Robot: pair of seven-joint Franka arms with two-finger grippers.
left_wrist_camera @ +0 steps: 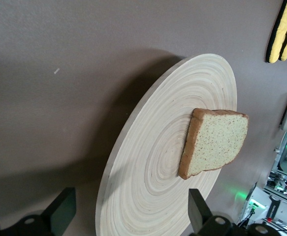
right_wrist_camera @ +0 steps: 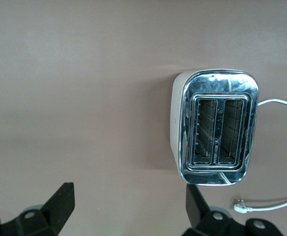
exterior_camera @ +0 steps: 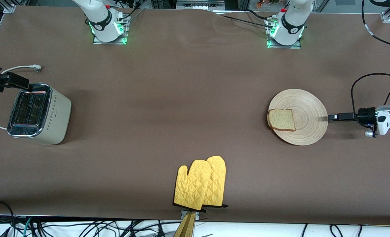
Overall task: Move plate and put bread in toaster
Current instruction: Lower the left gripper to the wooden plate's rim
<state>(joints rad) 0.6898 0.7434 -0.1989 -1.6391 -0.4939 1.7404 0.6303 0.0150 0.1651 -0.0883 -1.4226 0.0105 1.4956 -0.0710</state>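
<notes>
The plate [exterior_camera: 305,108] is lying near the table edge at the left arm's end, the bread [exterior_camera: 281,119] resting on it off-centre. The left gripper [exterior_camera: 330,117] is reaching low and aslant at the plate's rim, fingers spread wide and holding nothing, evidently to pinch that rim. The right gripper [exterior_camera: 23,83] is waiting, open and empty, above the toaster [exterior_camera: 38,113], which is standing slots-up at the opposite edge.

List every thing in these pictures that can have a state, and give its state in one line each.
plate: flat on the table, bread on it.
bread: lying flat on the plate, near its rim.
toaster: upright, both slots empty, cord unplugged.
oven mitts: lying flat, overlapping.
left gripper: open, above the level of the plate's rim, holding nothing.
right gripper: open, above the toaster, holding nothing.
</notes>
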